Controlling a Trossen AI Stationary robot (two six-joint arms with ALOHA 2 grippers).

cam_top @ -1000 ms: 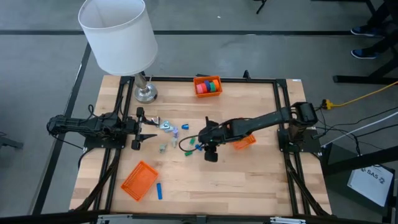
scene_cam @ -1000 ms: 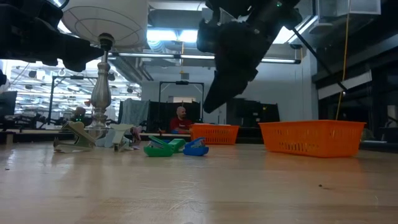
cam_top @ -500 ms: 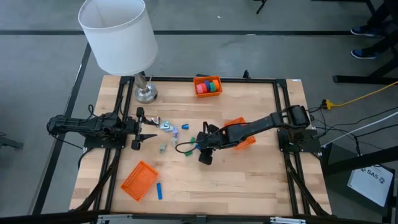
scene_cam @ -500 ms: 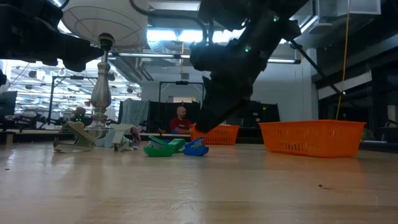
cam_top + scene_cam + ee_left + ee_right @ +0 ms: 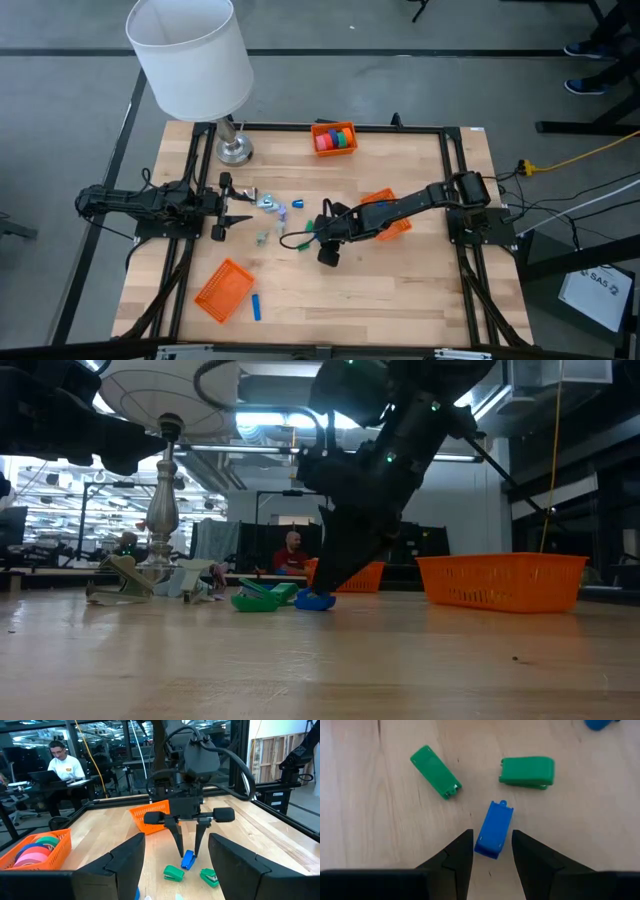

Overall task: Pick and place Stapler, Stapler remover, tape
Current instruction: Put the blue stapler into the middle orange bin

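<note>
While the high view shows only a speck of colour under the right arm, the right wrist view makes plain a small blue stapler (image 5: pixel 494 829) lying flat on the wooden table (image 5: pixel 370 820), its near end between the spread fingers of the right gripper (image 5: pixel 492 851). The fingers stand on either side of it with a gap showing, not pinching it. Two green staplers (image 5: pixel 436 772) (image 5: pixel 527 771) lie just beyond, apart from each other. The left wrist view gives the same from the front: the right gripper (image 5: pixel 189 851) pointing down at a slant, its tips straddling the blue stapler (image 5: pixel 187 860). In the low view the blue piece (image 5: pixel 316 601) sits on the table at the tip of the lowered gripper.

The tape rolls (image 5: pixel 335 139) rest in an orange basket (image 5: pixel 318 128) at the far edge, well apart. Another orange basket (image 5: pixel 392 227) is half hidden by the right arm; a third (image 5: pixel 222 290) lies near the front with a blue piece (image 5: pixel 255 307) beside it. The left gripper (image 5: pixel 238 207) waits at the left side, jaws spread and empty, near small pale items too small to make out. A lamp (image 5: pixel 190 55) covers the far left corner. A person (image 5: pixel 62 765) sits beyond the table.
</note>
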